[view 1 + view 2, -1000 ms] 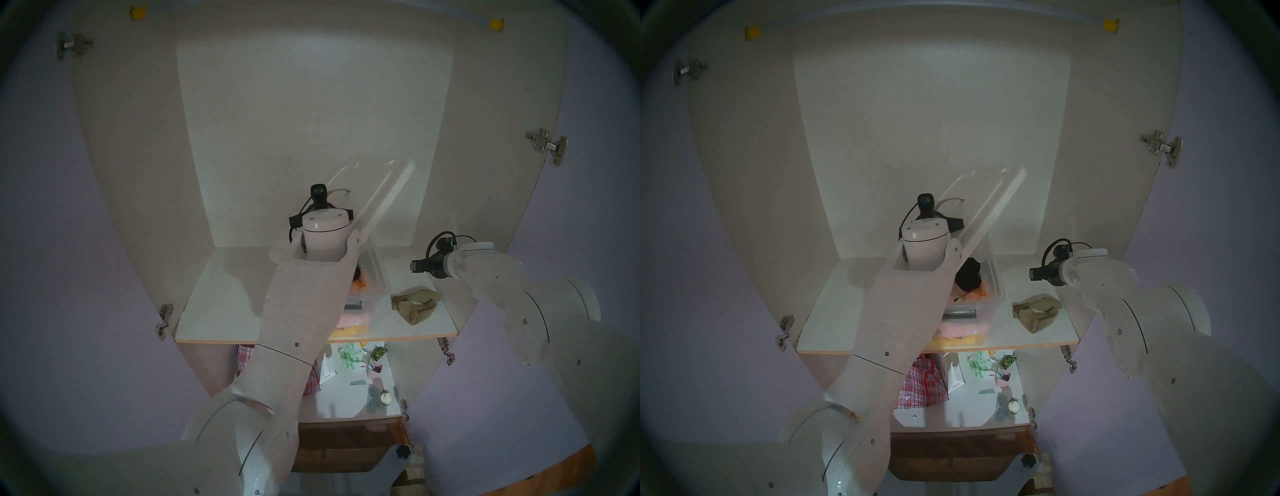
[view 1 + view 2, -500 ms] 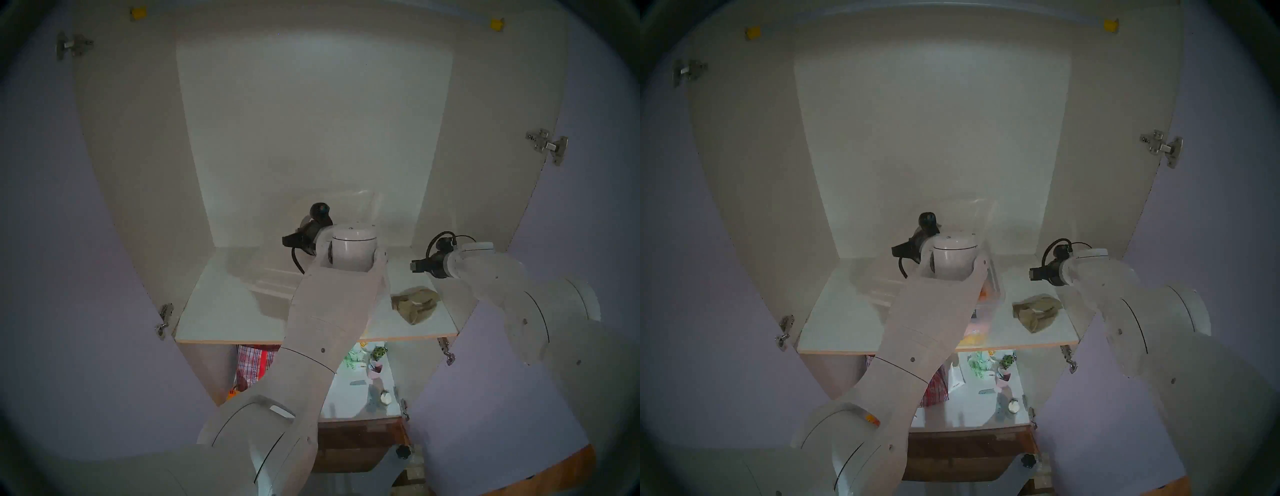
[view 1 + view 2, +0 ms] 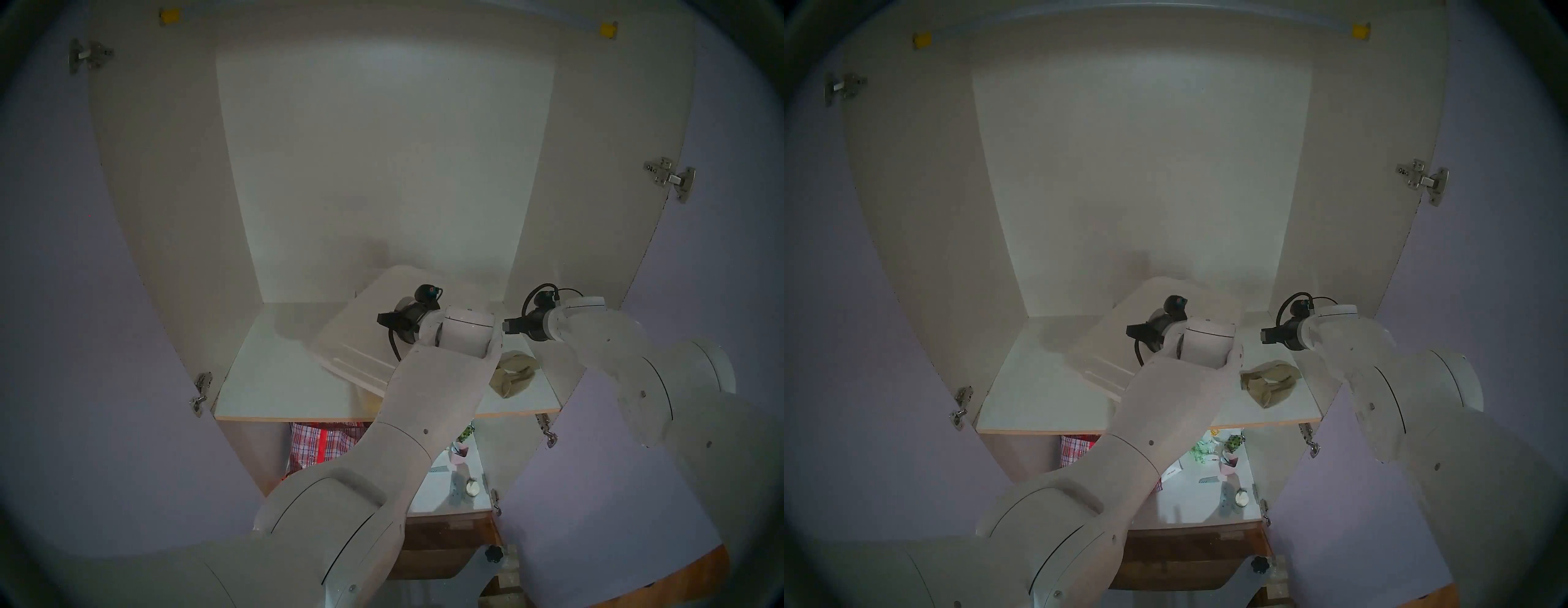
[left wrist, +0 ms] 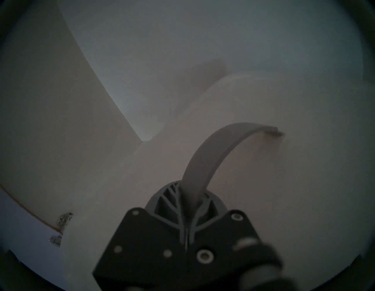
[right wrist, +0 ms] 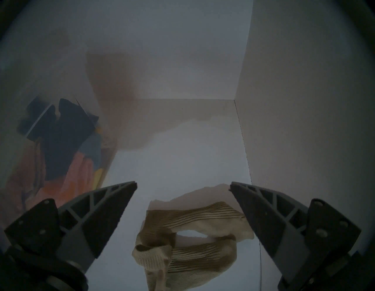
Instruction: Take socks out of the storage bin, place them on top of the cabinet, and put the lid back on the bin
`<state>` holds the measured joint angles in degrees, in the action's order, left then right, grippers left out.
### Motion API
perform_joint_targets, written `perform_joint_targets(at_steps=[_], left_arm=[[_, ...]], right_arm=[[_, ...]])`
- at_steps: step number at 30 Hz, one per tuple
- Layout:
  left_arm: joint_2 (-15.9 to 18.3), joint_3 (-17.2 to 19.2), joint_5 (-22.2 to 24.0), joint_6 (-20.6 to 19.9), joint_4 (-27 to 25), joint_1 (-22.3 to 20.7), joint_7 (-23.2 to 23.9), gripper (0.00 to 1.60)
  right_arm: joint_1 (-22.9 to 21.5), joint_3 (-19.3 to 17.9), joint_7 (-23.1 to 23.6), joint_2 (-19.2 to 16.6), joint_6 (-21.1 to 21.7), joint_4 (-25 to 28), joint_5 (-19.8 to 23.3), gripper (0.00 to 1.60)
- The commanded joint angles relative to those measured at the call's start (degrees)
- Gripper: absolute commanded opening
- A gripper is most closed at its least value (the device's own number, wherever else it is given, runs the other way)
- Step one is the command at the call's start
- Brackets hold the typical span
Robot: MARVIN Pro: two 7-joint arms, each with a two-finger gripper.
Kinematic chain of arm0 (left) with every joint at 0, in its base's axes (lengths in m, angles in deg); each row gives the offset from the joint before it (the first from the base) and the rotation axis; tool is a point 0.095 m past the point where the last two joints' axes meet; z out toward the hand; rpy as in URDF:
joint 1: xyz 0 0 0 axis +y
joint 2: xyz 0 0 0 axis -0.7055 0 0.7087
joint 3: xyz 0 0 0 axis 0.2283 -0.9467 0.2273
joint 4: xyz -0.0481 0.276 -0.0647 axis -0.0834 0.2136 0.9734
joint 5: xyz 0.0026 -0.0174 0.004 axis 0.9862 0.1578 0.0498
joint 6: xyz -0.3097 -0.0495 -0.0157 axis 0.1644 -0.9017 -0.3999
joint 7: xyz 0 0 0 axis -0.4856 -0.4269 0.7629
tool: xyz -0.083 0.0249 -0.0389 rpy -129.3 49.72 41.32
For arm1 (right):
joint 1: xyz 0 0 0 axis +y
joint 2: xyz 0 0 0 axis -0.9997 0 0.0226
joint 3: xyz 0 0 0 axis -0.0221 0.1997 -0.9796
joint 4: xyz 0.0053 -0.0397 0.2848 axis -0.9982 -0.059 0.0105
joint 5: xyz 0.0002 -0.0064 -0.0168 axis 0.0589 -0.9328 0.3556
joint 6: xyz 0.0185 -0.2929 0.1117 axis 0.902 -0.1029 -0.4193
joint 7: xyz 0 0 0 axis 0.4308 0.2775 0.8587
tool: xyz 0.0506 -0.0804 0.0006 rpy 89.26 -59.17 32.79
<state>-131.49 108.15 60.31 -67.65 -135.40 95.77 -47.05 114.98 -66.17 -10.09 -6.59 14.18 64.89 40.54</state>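
Note:
The white lid [image 3: 352, 335] lies tilted over the storage bin on the cabinet shelf [image 3: 271, 382]. My left gripper [image 3: 383, 318] is shut on the lid's grey strap handle [image 4: 229, 142], as the left wrist view [image 4: 189, 195] shows. The lid and my left arm hide the bin in the head views. Its clear wall [image 5: 105, 150], with black and orange cloths behind it, shows in the right wrist view. The khaki-tan socks [image 3: 513, 373] lie on the shelf right of the bin. My right gripper [image 3: 507, 326] hovers open above the socks [image 5: 192, 243], empty [image 5: 182, 187].
The cabinet's right side wall [image 5: 304, 101] is close beside the socks. My left wrist and right gripper are near each other. A checked bag [image 3: 322, 441] and a pink cup [image 3: 460, 452] sit on the lower shelf. Lilac doors [image 3: 85, 339] stand open on both sides.
My left arm has swung right and lowered the lid from a steep tilt against the back wall to nearly flat over the bin. The right arm and the socks have not moved.

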Motion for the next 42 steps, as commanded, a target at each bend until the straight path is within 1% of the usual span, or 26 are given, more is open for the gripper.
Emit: perform_joint_targets(at_steps=[1,5,6,11,19,23,28,36,42], left_arm=[[-1.51,1.52,0.18,2.23,-0.56,-5.12,-0.99,0.0],[-2.22,3.77,1.04,3.8,1.99,-8.51,-1.82,0.0],[-2.3,4.83,1.4,4.23,2.63,-9.49,-2.05,0.0],[-2.3,6.58,2.22,6.0,5.18,-10.89,-3.2,0.0],[-2.3,5.52,4.87,8.84,8.42,-10.36,-3.63,0.0],[-2.3,4.71,6.24,10.41,9.24,-10.49,-4.02,0.0],[-2.3,2.53,7.54,11.81,10.26,-11.0,-4.03,0.0],[-2.3,1.3,9.5,13.9,11.52,-11.85,-4.3,0.0],[-2.3,1.2,10.88,15.76,12.73,-11.85,-4.89,0.0]], right_arm=[[-1.71,-0.14,0.14,0.1,-0.8,1.17,0.1,1.6],[-1.71,-0.14,0.14,0.1,-0.8,1.17,0.09,1.6],[-1.71,-0.14,0.14,0.1,-0.81,1.17,0.09,1.6],[-1.71,-0.15,0.15,0.1,-0.82,1.17,0.08,1.6],[-1.7,-0.16,0.14,0.1,-0.79,1.16,0.08,1.6],[-1.69,-0.16,0.14,0.11,-0.76,1.15,0.08,1.6],[-1.69,-0.16,0.13,0.11,-0.75,1.15,0.08,1.6],[-2.2,-2.75,2.67,-1.01,-0.69,1.13,2.02,1.6],[-3.08,-7.14,5.26,-1.27,-0.06,1.18,4.13,1.6]])
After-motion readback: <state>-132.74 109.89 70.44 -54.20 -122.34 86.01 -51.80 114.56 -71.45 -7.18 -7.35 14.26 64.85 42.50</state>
